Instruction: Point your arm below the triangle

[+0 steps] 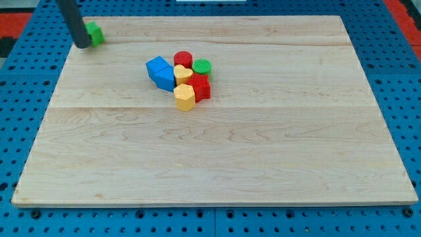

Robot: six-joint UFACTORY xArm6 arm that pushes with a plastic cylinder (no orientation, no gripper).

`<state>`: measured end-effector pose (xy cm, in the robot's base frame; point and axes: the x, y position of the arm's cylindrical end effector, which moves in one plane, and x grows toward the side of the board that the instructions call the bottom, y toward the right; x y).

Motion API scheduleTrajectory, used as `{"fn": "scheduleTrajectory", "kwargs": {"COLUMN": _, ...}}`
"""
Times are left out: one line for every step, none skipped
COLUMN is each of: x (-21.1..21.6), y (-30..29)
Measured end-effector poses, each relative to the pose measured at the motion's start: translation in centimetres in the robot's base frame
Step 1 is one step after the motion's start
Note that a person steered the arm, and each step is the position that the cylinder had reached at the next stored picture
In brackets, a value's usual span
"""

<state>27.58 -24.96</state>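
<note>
No jaws on this rig, so nothing to open, close or hold. Just the rod, with my tip [83, 46] parked way up in the view's top-left corner of the wooden board [217, 164]. Touching or nearly touching a green block [97, 33] just to its right, shape half hidden behind the rod.

Triangle is well apart from there, in the middle cluster. Pretty sure it's one of the two blue blocks [161, 72] jammed together on the cluster's left edge, can't tell which. Packed alongside: red cylinder [183, 58], green cylinder [202, 66], yellow heart [183, 74], red block [200, 86], yellow hexagon [185, 97].

Risks, as a guess:
- clipping the green block when pulling away
- coming in too high and shoving the blue pair
- overshooting rightward into the yellow hexagon, since the free spot below the blue is tight against it
</note>
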Motion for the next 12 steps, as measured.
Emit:
{"fn": "scheduleTrajectory", "kwargs": {"x": -0.5, "y": 2.2}}
{"fn": "scheduleTrajectory", "kwargs": {"x": -0.5, "y": 2.3}}
{"fn": "scheduleTrajectory", "kwargs": {"x": -0.5, "y": 2.3}}
{"fn": "scheduleTrajectory", "kwargs": {"x": -0.2, "y": 2.6}}
{"fn": "scheduleTrajectory", "kwargs": {"x": 0.3, "y": 3.3}}
{"fn": "scheduleTrajectory", "kwargs": {"x": 0.1, "y": 3.1}}
{"fn": "scheduleTrajectory", "kwargs": {"x": 0.1, "y": 3.1}}
{"fn": "scheduleTrajectory", "kwargs": {"x": 1.1, "y": 3.4}}
{"fn": "scheduleTrajectory", "kwargs": {"x": 4.3, "y": 5.3}}
{"fn": "scheduleTrajectory", "kwargs": {"x": 8.5, "y": 6.7}}
{"fn": "scheduleTrajectory", "kwargs": {"x": 11.2, "y": 9.8}}
{"fn": "scheduleTrajectory", "kwargs": {"x": 13.7, "y": 13.1}}
